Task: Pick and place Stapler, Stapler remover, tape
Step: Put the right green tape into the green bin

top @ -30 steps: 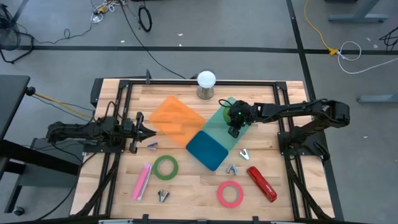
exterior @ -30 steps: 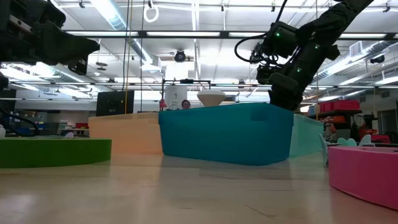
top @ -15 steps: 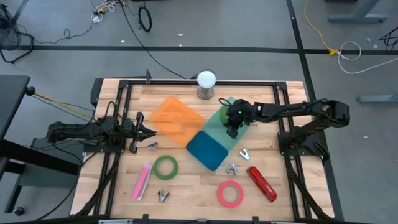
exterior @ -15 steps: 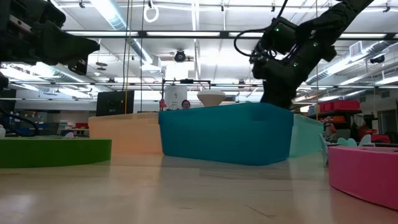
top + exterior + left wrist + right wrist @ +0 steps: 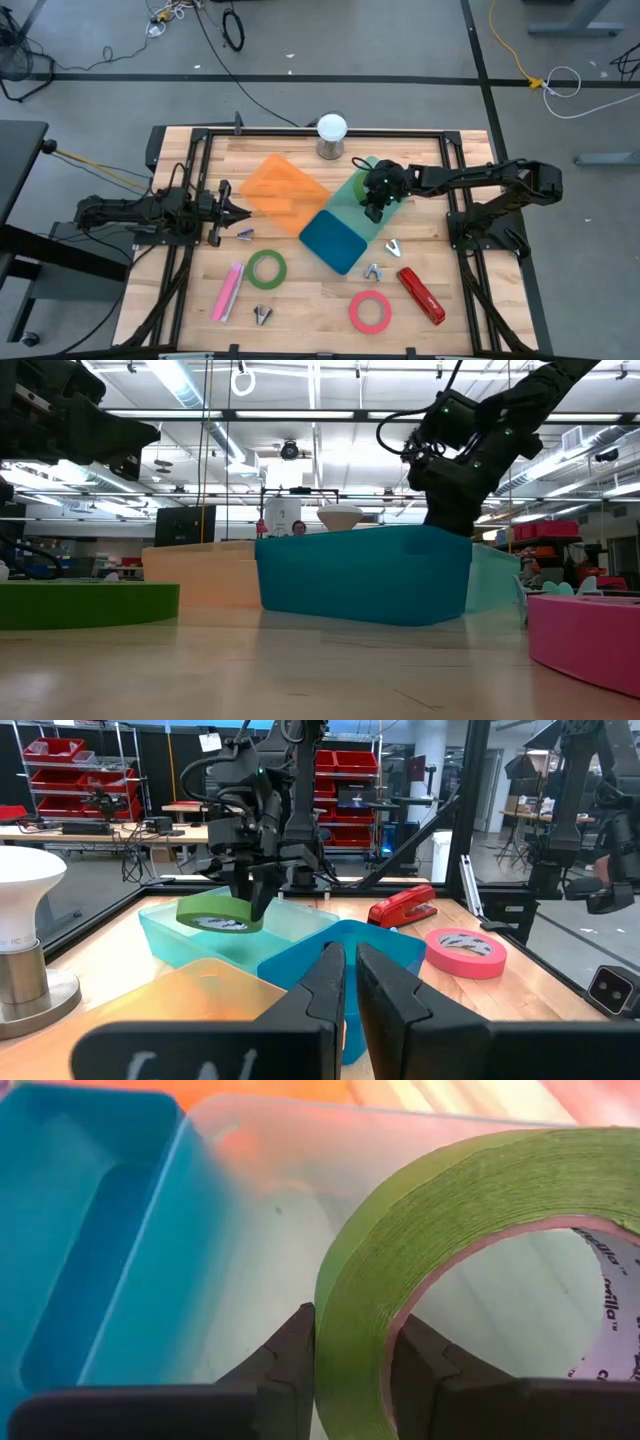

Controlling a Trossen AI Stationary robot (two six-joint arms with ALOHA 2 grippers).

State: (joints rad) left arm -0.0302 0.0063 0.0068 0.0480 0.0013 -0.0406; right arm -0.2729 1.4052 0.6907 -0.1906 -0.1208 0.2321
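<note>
A: Where is the green tape (image 5: 470, 1250) seen?

B: It is held by the right gripper (image 5: 377, 200), right of the centre of the high view, above the pale teal bin (image 5: 357, 190). In the left wrist view the roll (image 5: 214, 913) is seen hanging over that bin (image 5: 190, 942), tilted a little. The rim of the roll is pinched between the two fingers (image 5: 290, 1355), as is shown in the right wrist view.

A: How is the roll described?

B: A wide ring, light green outside, with a pale core on which some dark print can be read only in part.

A: And the other things?

B: A second green roll (image 5: 266, 268) lies flat at the lower left of the table. A pink roll (image 5: 370, 311) and a red stapler (image 5: 421, 295) are placed at the lower right. Two small metal removers (image 5: 394, 247) (image 5: 372, 271) are seen just right of the dark teal bin (image 5: 333, 241).

A: The left gripper?

B: It (image 5: 228, 209) is kept at the left of the table, beside the orange bin (image 5: 283, 190). Its fingers (image 5: 385, 995) are drawn close together, with only a narrow gap, and nothing is held.
</note>
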